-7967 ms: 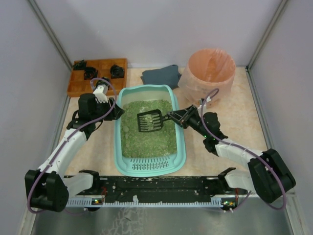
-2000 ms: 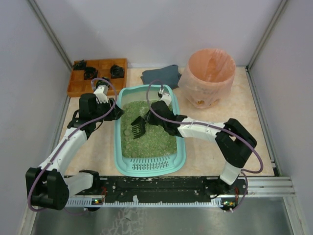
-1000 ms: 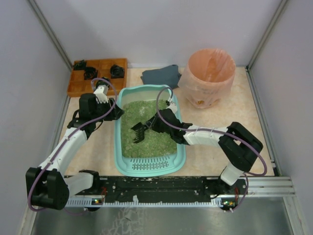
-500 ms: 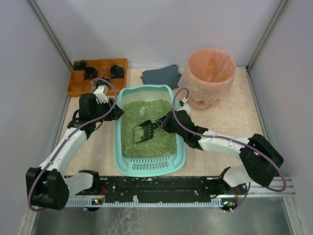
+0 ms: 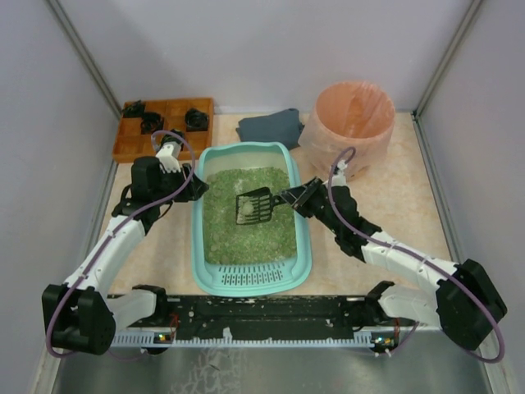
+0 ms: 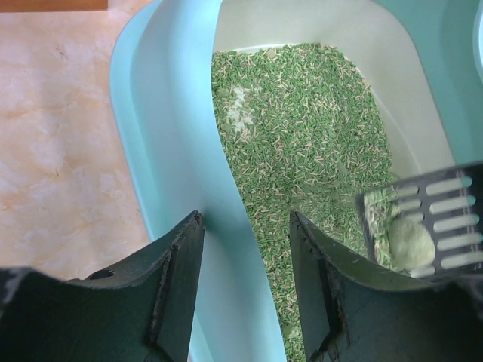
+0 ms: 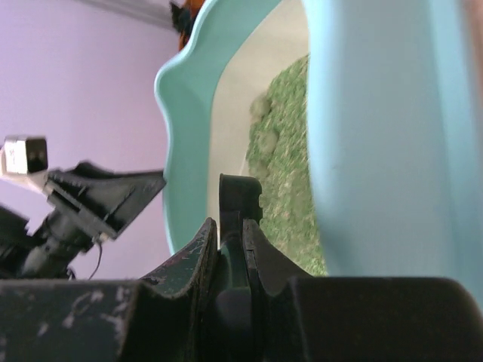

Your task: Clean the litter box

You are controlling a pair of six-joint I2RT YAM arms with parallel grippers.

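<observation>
The teal litter box (image 5: pixel 246 277) lies mid-table, filled with green litter (image 5: pixel 246 238). My right gripper (image 5: pixel 302 199) is over its right rim, shut on the handle of a black slotted scoop (image 5: pixel 255 205). The scoop is held level above the litter with a pale green clump (image 5: pixel 244 212) on it. The right wrist view shows the handle (image 7: pixel 240 197) clamped in that gripper (image 7: pixel 230 226). My left gripper (image 5: pixel 195 189) is part open at the box's left rim (image 6: pixel 189 151). In the left wrist view this gripper (image 6: pixel 245 219) straddles the rim, and the scoop (image 6: pixel 445 204) and clump (image 6: pixel 411 245) show at right.
A round bin lined with a pink bag (image 5: pixel 349 123) stands at the back right, close to the box's far right corner. A dark folded cloth (image 5: pixel 271 127) lies behind the box. A brown wooden tray (image 5: pixel 168 135) with black pieces sits at the back left.
My right arm dragged the scoop through the litter from the left side, then drew back right and raised it level, now carrying a clump. The left arm has not moved.
</observation>
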